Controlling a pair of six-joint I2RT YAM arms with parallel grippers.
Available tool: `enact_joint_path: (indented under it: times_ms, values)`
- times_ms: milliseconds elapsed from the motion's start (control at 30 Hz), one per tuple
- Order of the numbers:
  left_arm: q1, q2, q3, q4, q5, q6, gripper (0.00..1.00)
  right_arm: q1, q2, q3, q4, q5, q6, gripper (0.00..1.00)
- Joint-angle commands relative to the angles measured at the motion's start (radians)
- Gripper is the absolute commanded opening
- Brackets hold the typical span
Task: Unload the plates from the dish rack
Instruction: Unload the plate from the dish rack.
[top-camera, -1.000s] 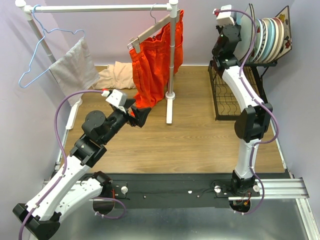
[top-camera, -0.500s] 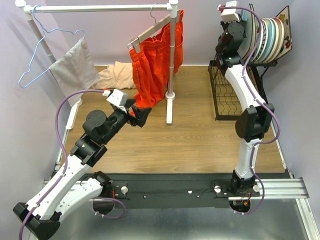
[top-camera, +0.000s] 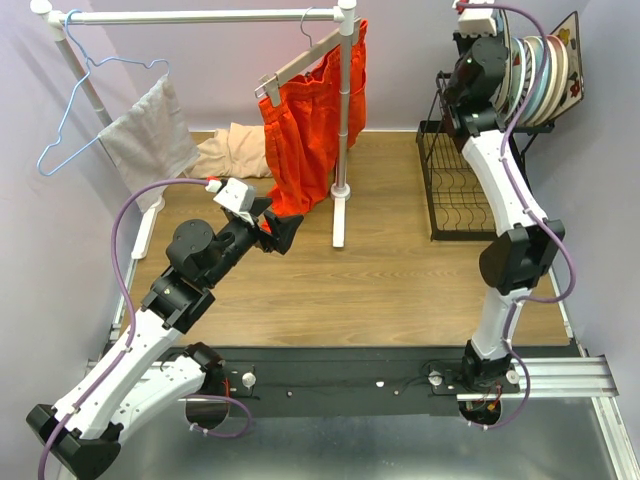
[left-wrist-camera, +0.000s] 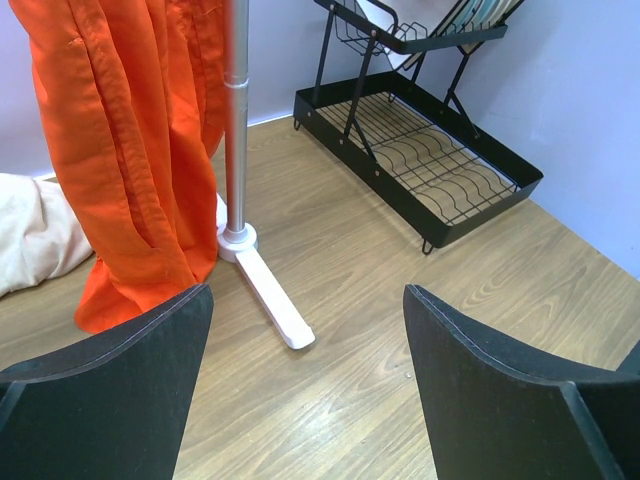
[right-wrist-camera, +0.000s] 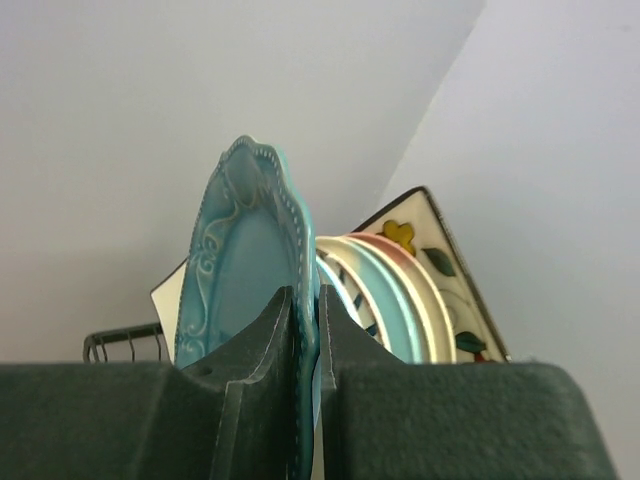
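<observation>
The black wire dish rack (top-camera: 455, 205) stands at the back right, and its grid base (left-wrist-camera: 430, 165) also shows in the left wrist view. Several plates (top-camera: 545, 68) stand on edge on its upper shelf, with a square floral plate (top-camera: 573, 62) behind them. My right gripper (top-camera: 488, 45) is high up at the front of the row. In its wrist view this gripper (right-wrist-camera: 305, 297) is shut on the rim of a teal scalloped plate (right-wrist-camera: 245, 265), ahead of the striped and cream plates (right-wrist-camera: 385, 290). My left gripper (top-camera: 285, 230) hangs open over the wood, nothing between its fingers (left-wrist-camera: 120, 380).
A white clothes rail (top-camera: 345, 120) stands mid-table with an orange garment (top-camera: 310, 115) on a hanger; its foot (left-wrist-camera: 270, 295) lies ahead of the left gripper. A grey cloth (top-camera: 150, 135) and a blue hanger (top-camera: 85, 95) hang at left. A beige cloth (top-camera: 235, 150) lies behind.
My right gripper has risen and shifted right along the rack top, still gripping the teal plate. The left arm has not moved.
</observation>
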Motion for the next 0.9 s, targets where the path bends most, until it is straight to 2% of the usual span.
enact_joint_path:
  times_ms: [0,267,433,667,867]
  values:
    - [0.008,-0.007,-0.005,0.014,0.002,-0.002,0.86,-0.003,-0.104,0.037,0.08,-0.047,0.053,0.01]
    - [0.008,-0.013,-0.003,0.013,0.0,-0.002,0.86,0.023,-0.212,-0.046,-0.008,-0.033,0.142,0.01]
    - [0.01,-0.016,0.0,0.014,-0.003,-0.002,0.86,0.025,-0.359,-0.168,-0.1,-0.079,0.319,0.01]
    - [0.01,-0.022,0.0,0.014,-0.005,-0.002,0.86,0.028,-0.462,-0.218,-0.342,-0.17,0.542,0.01]
    - [0.01,-0.04,0.0,0.008,-0.018,0.001,0.86,0.028,-0.606,-0.352,-0.53,-0.251,0.801,0.01]
